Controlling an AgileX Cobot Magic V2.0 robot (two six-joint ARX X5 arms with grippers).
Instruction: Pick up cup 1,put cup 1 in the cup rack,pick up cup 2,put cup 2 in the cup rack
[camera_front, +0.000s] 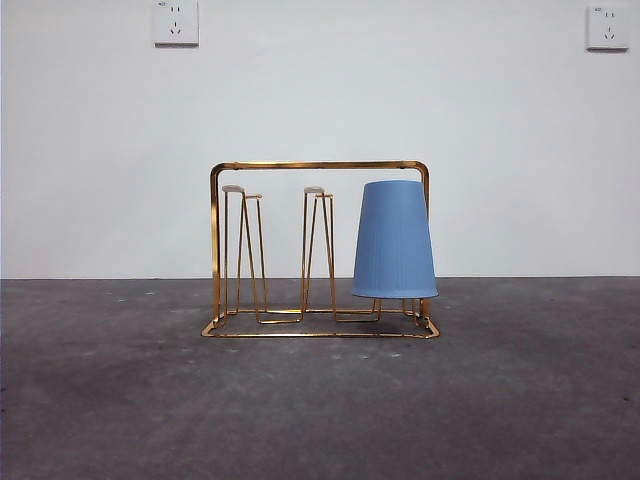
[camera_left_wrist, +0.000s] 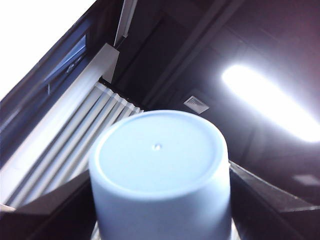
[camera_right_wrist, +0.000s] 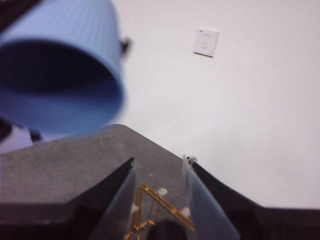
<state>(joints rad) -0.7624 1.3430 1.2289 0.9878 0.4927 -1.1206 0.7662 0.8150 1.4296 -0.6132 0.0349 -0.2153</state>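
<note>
The gold wire cup rack stands mid-table. One blue cup sits upside down over its right-hand peg; the two other pegs are bare. Neither arm shows in the front view. In the left wrist view my left gripper is shut on a second blue cup, whose flat bottom faces the camera with the ceiling behind it. The right wrist view shows that held cup raised above the table, its mouth towards the camera. My right gripper is open, holding nothing, above the rack's white-tipped pegs.
The dark grey table ends at a white wall with two sockets. Ceiling lights and a slatted panel fill the left wrist view behind the cup.
</note>
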